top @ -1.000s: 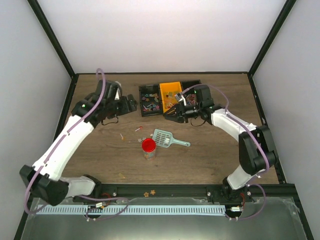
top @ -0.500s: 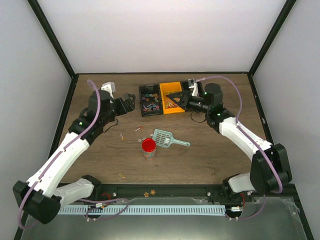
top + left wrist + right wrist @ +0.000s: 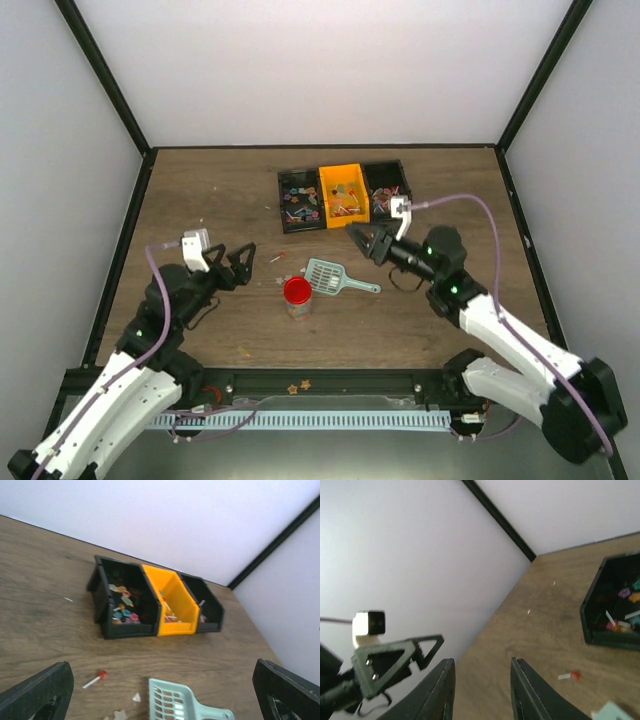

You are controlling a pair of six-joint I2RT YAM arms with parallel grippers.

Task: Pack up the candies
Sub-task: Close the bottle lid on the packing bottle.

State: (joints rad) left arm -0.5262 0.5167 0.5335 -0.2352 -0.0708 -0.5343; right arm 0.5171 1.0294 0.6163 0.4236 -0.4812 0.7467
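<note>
Both arms have pulled back from the bins toward the near edge of the surface (image 3: 200, 190). A second ago they were reaching to the far middle, the left arm (image 3: 115, 395) beside the left black bin (image 3: 298, 198) and the right arm (image 3: 515, 340) over the orange bin (image 3: 341, 190).

- Left fingers (image 3: 37, 692): spread wide, nothing between them. They sit toward the near-left of the surface and face the bins.
- Right fingers (image 3: 437, 700): narrow gap, a bit wider than a moment ago, and the wrist view shows nothing in it. They hover near the scoop (image 3: 330, 273), short of the bins.

Where the candies (image 3: 122, 612) are:
- Most lie in the three bins at the far middle of the surface.
- A few strays are on the bare surface between the bins and the red-lidded jar (image 3: 297, 292), including one lollipop (image 3: 101, 674) just in front of the left black bin.

The scoop and jar haven't moved. Both sit mid-surface, and the scoop's head is just beside the jar.

My read is that neither arm brought anything out of the bins, so this looks like a reset rather than a delivery. Packing looks barely started. The jar lid is on, the scoop is untouched, and I can't tell what the jar holds. The next move is probably taking the scoop or opening the jar. The strays also need collecting.
</note>
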